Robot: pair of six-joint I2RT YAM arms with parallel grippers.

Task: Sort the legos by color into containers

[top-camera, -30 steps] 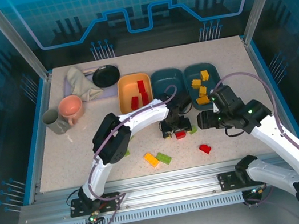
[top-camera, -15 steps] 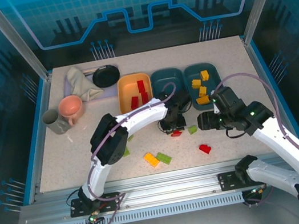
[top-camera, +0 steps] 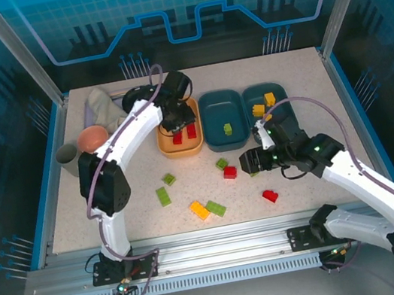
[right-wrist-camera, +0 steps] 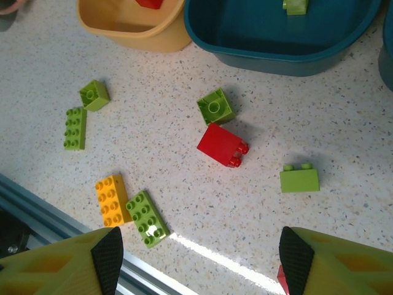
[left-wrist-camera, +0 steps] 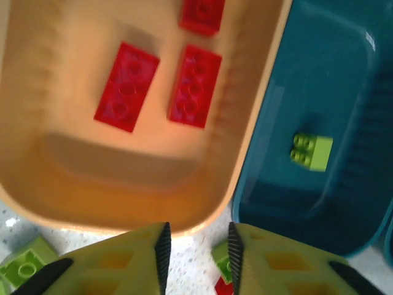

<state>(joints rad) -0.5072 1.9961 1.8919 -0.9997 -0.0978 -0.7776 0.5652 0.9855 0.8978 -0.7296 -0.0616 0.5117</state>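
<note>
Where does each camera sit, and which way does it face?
Top external: above, behind the bases, looking down on the table; both arms show.
Left wrist: over the orange tray, facing down; left end effector at bottom.
Right wrist: over loose bricks, facing down; right end effector at bottom.
Shared: wrist views catch the green brick in the middle teal tray.

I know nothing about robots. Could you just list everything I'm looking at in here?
trays: 3, one light orange, two dark teal, in a row at the back
red bricks: 5, three in the orange tray, two loose on the table
green bricks: 6, one in the middle teal tray, five loose
yellow-orange bricks: one loose, at least two in the right teal tray
cups: 2, pink and grey, left side
cloth: 1, pale, back left
dish: 1, black, beside the cloth
left claw: slightly open, empty, over the orange tray
right claw: wide open, empty, over loose bricks
</note>
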